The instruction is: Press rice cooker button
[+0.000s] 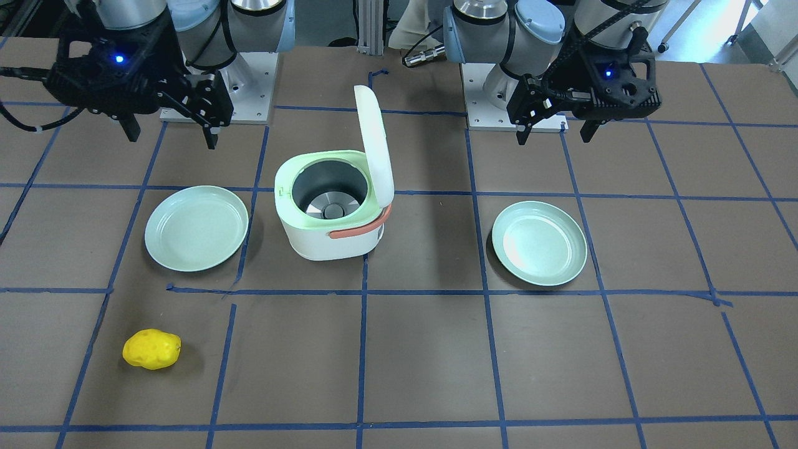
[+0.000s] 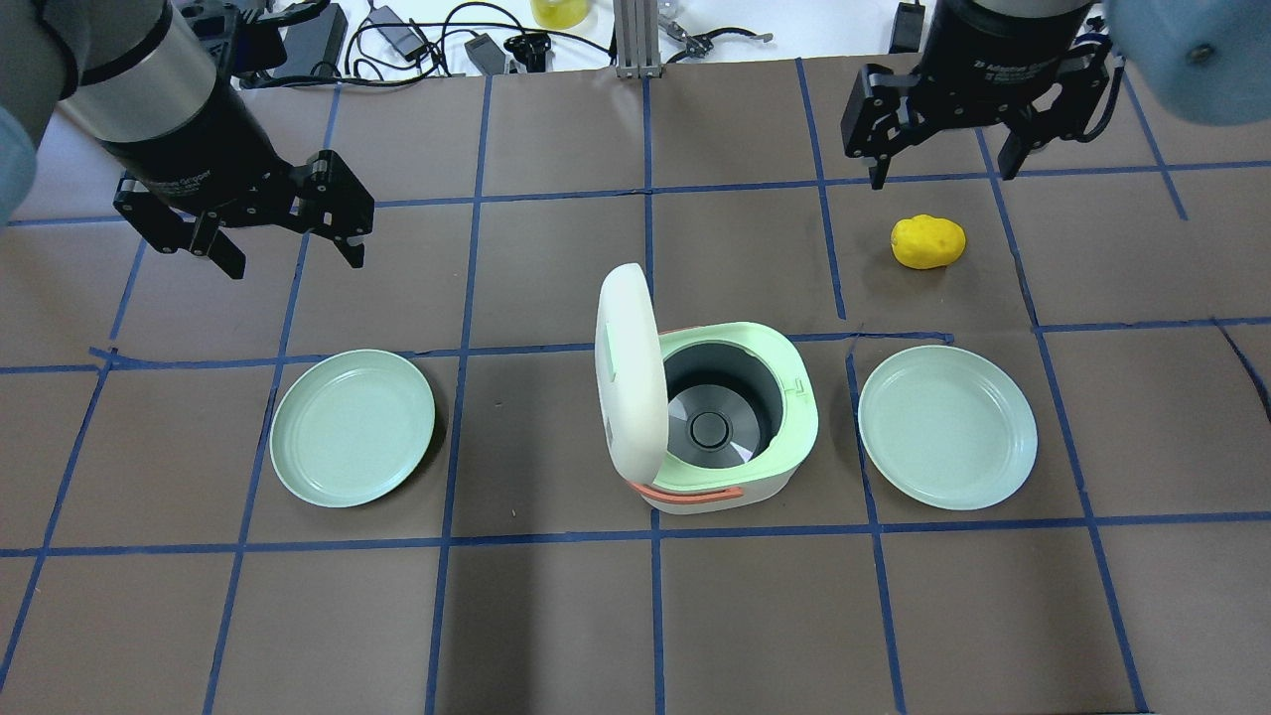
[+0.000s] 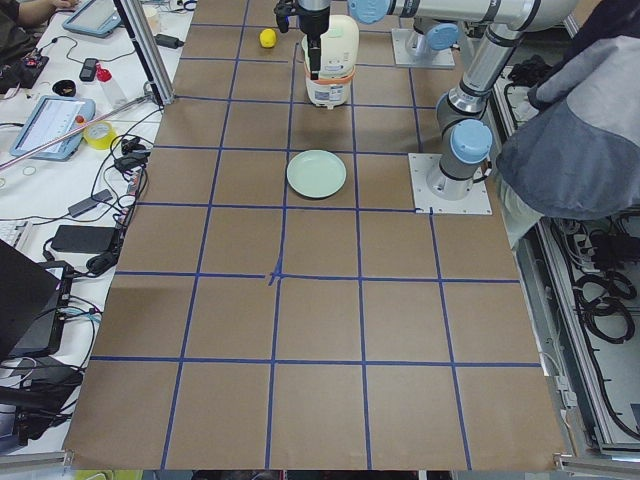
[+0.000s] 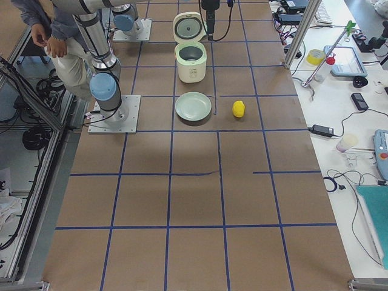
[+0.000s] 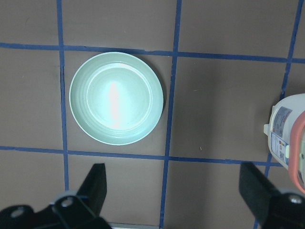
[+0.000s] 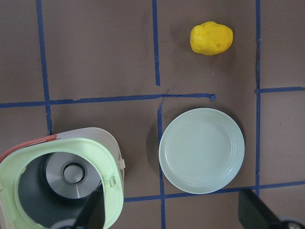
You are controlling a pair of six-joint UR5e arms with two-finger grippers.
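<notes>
The rice cooker stands mid-table, white with a pale green rim and an orange handle. Its lid stands open and upright, and the inner pot is empty. A small latch tab sits on the rim opposite the lid. My left gripper is open and empty, high above the table, beyond the left plate. My right gripper is open and empty, high above the far right, near the potato. The right wrist view shows the cooker at bottom left; the left wrist view shows only its edge.
Two pale green plates flank the cooker, one on the left and one on the right. A yellow potato lies beyond the right plate. Cables and tools lie along the far table edge. A person stands by the robot bases.
</notes>
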